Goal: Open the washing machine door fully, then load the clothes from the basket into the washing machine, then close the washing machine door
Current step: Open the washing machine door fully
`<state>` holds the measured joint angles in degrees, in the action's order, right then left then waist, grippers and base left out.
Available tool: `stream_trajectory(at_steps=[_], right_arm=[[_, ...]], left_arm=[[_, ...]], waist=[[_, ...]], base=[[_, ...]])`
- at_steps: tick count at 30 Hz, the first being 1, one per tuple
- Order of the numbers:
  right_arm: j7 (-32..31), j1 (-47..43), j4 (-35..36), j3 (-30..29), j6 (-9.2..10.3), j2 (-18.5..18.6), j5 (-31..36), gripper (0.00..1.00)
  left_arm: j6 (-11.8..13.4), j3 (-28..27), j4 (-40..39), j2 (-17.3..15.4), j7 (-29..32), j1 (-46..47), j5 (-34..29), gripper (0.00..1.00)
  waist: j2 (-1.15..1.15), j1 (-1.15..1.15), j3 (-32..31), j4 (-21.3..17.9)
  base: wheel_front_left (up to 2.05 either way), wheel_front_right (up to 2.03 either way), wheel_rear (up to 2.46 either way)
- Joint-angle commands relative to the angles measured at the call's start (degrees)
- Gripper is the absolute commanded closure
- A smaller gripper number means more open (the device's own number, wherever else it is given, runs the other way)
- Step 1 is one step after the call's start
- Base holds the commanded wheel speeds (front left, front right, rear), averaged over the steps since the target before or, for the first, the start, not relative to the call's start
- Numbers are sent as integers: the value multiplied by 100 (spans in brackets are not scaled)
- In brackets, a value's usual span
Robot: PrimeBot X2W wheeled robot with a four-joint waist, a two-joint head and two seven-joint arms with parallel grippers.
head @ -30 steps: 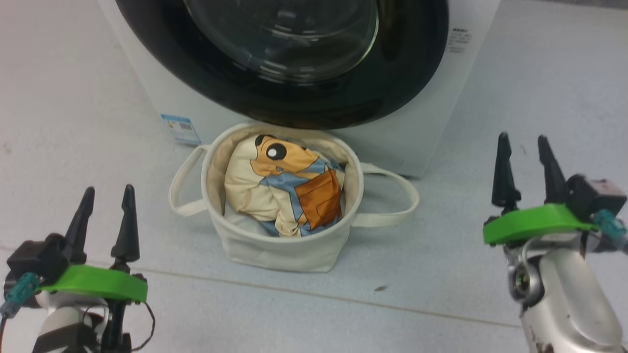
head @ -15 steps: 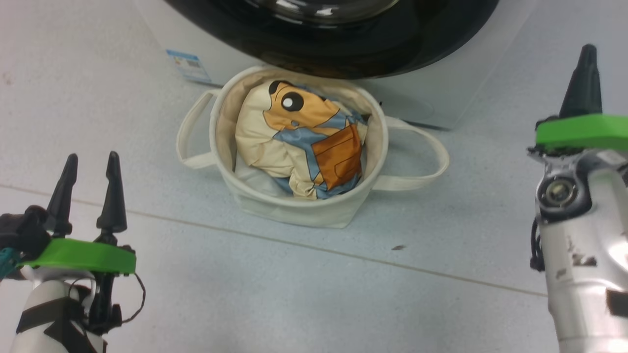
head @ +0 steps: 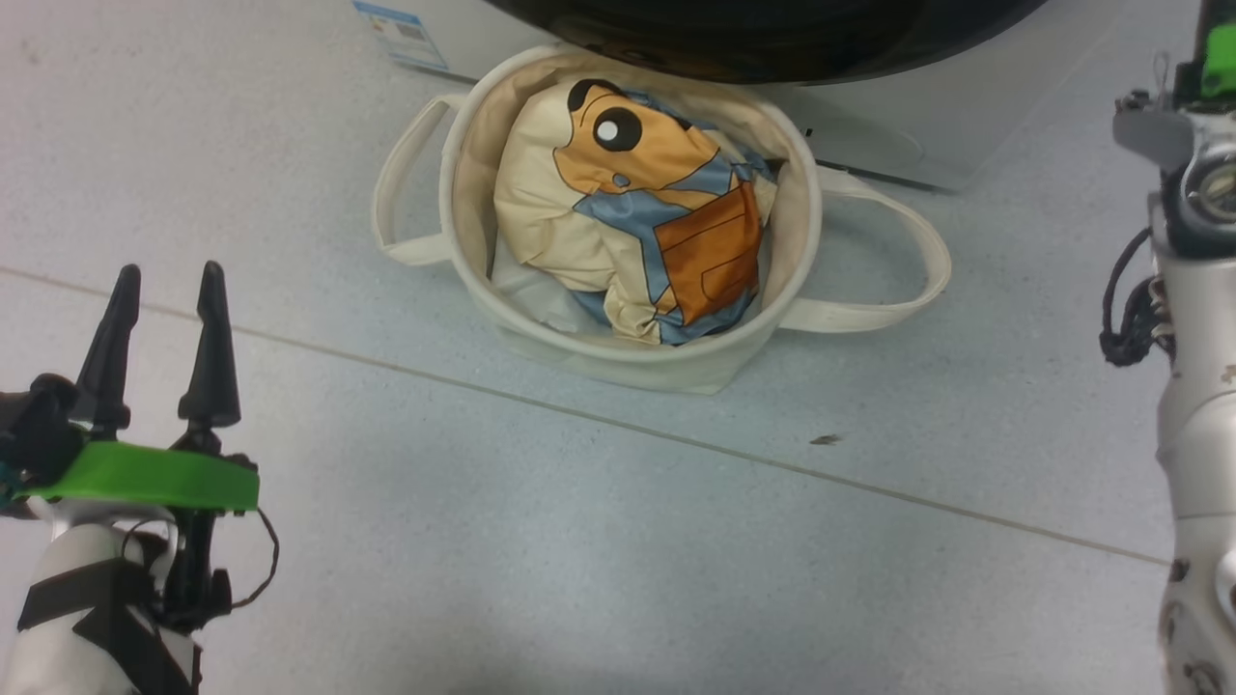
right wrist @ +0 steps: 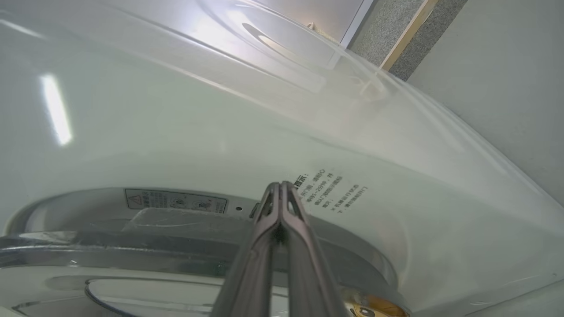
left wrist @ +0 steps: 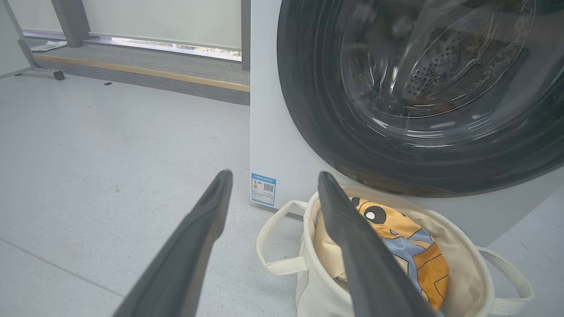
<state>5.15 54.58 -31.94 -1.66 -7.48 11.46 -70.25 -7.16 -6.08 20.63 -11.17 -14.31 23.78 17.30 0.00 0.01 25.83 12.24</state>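
- Washer (left wrist: 264, 132): white, at 12 o'clock of the basket, its door (left wrist: 308, 132) shut.
- Basket (head: 463, 251): on the floor just before the washer, clothes (head: 628, 193) inside.
- Right gripper (right wrist: 280, 187): the nearer arm. Jaws together, empty, and the door's edge seems to lie toward 7 o'clock of the tips.
- Left gripper (head: 169, 275): jaws apart, empty, at 8 o'clock of the basket.
- Blue QR sticker (left wrist: 263, 189), warning label (right wrist: 176, 200), printed lines (right wrist: 330, 191): too small to read.

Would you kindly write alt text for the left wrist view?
A cream basket holding cartoon-print clothes sits on the floor before a white washing machine with a round black-rimmed glass door. The left hand's two dark fingers stand apart in front.
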Motion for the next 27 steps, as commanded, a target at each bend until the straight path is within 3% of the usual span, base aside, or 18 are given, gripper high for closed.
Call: stream_trajectory(at_steps=[1, 9, 14, 20, 27], right_arm=[[-70, 183, 161, 167, -1, 11, -5, 100], [-435, 711, -172, 562, -1, 137, -195, 100], [-1151, 844, -475, 918, -1, 176, -339, 100], [-2136, 562, -481, 1364, -1, 158, -589, 100], [-2897, -92, 43, 1691, -1, 134, -944, 100]], left_arm=[[-33, -185, -182, -254, -69, 71, 23, 0], [-33, -214, -157, -235, -69, 99, 22, 0], [-33, -274, -97, -222, -69, 62, 6, 0], [-33, -346, -25, -223, -69, -35, -45, 0], [-33, -392, 48, -251, -69, -163, -117, 0]], waist=[[0, -1, 39, 38], [0, -1, 183, 117], [0, -1, 141, 100], [0, -1, -105, -99], [0, -1, -412, -342]], base=[[0, 0, 0], [0, 0, 0], [0, 0, 0], [0, 0, 0], [0, 0, 0]])
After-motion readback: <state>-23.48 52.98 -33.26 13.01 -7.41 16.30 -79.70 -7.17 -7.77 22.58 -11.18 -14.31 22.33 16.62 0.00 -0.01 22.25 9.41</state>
